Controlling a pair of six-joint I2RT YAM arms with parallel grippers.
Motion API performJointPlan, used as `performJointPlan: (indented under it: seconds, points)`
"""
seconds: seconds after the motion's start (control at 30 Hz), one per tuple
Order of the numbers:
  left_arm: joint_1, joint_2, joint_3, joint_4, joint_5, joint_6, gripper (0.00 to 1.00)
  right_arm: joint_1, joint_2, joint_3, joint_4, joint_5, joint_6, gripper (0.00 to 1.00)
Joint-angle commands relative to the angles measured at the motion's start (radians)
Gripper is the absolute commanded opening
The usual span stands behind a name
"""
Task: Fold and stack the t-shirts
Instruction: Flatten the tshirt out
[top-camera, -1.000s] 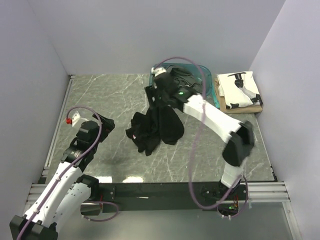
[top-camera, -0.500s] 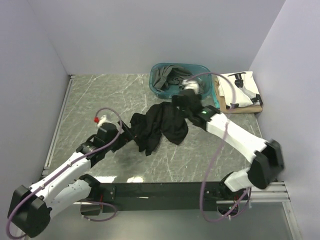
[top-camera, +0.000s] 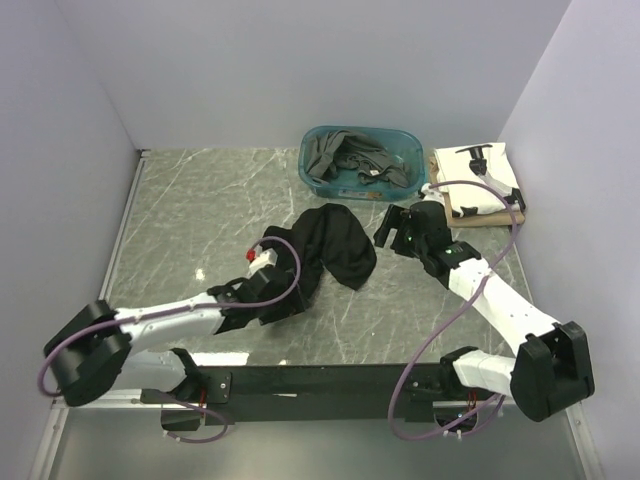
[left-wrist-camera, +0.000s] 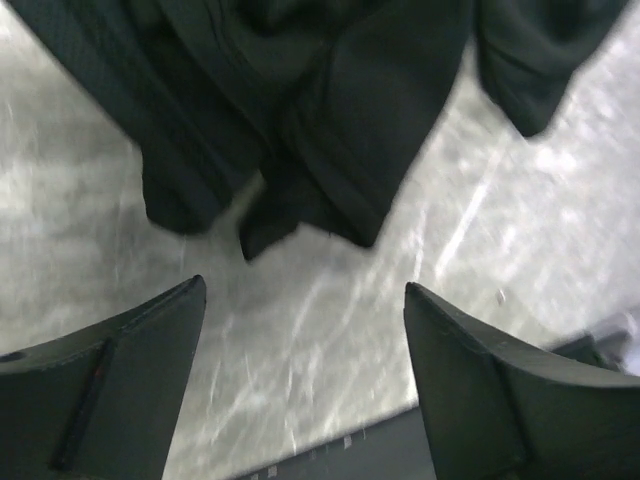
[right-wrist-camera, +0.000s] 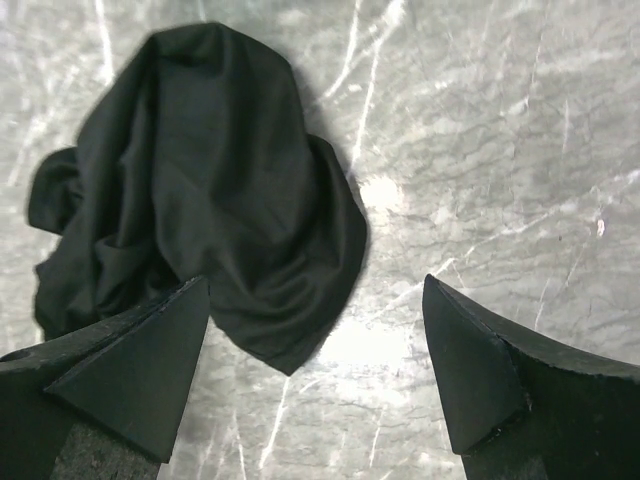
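A plain black t-shirt lies crumpled on the marble table's middle; it also shows in the left wrist view and the right wrist view. My left gripper is open and empty, low at the shirt's near left edge. My right gripper is open and empty, just right of the shirt. Dark grey t-shirts fill the teal tub at the back. A folded white t-shirt with black print lies on a tan t-shirt at the far right.
Grey walls enclose the table on three sides. A metal rail runs along the near edge, also seen at the bottom of the left wrist view. Bare marble lies at the left.
My right gripper let go of the black shirt and pulled back from the tub to the right of the shirt. My left arm reached right to the shirt's near left edge.
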Motion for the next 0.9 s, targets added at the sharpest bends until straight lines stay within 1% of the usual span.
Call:
performJointPlan:
  seconds: [0.0,0.03,0.07,0.13,0.17,0.23,0.27,0.33,0.43,0.53,0.6,0.63,0.7,0.73,0.87]
  points:
    - [-0.012,0.070,0.080,0.021,-0.091,-0.031,0.84,-0.001,-0.065,0.011,0.048,-0.015,0.005,0.93]
    - [-0.011,0.102,0.101,0.013,-0.096,-0.028,0.83,-0.003,-0.071,0.008,0.048,-0.009,0.002,0.93]
    - [-0.015,0.119,0.112,0.003,-0.114,-0.035,0.80,-0.003,-0.081,0.005,0.046,-0.006,-0.001,0.93]
    - [-0.015,0.146,0.130,-0.013,-0.129,-0.041,0.79,-0.004,-0.085,-0.001,0.042,0.010,-0.002,0.93]
    - [-0.015,0.151,0.136,-0.020,-0.139,-0.046,0.76,-0.004,-0.088,-0.001,0.042,0.014,-0.002,0.92]
    - [-0.015,0.163,0.141,-0.031,-0.166,-0.061,0.74,-0.007,-0.090,-0.001,0.039,0.014,-0.007,0.92]
    - [-0.017,0.167,0.143,-0.033,-0.171,-0.066,0.70,-0.007,-0.088,-0.001,0.039,0.010,-0.007,0.92]
    - [-0.017,0.183,0.150,-0.033,-0.172,-0.065,0.68,-0.007,-0.088,0.002,0.037,0.008,-0.008,0.92]
    - [-0.017,0.214,0.164,-0.027,-0.165,-0.071,0.63,-0.009,-0.081,0.004,0.037,0.010,-0.010,0.92]
    - [-0.017,0.246,0.184,-0.042,-0.175,-0.078,0.54,-0.009,-0.079,0.008,0.033,0.008,-0.013,0.92]
    - [-0.015,0.252,0.195,-0.053,-0.179,-0.075,0.48,-0.011,-0.079,0.004,0.036,0.008,-0.012,0.92]
    - [-0.017,0.251,0.196,-0.051,-0.177,-0.072,0.35,-0.009,-0.076,0.004,0.037,0.008,-0.010,0.92]
    - [-0.015,0.243,0.195,-0.048,-0.177,-0.075,0.17,-0.011,-0.073,-0.003,0.049,-0.022,-0.015,0.91]
    - [-0.017,0.240,0.195,-0.048,-0.185,-0.077,0.01,-0.011,-0.071,-0.007,0.059,-0.038,-0.016,0.91]
    - [-0.015,0.233,0.204,-0.071,-0.198,-0.075,0.01,-0.004,-0.059,-0.024,0.088,-0.111,-0.033,0.89]
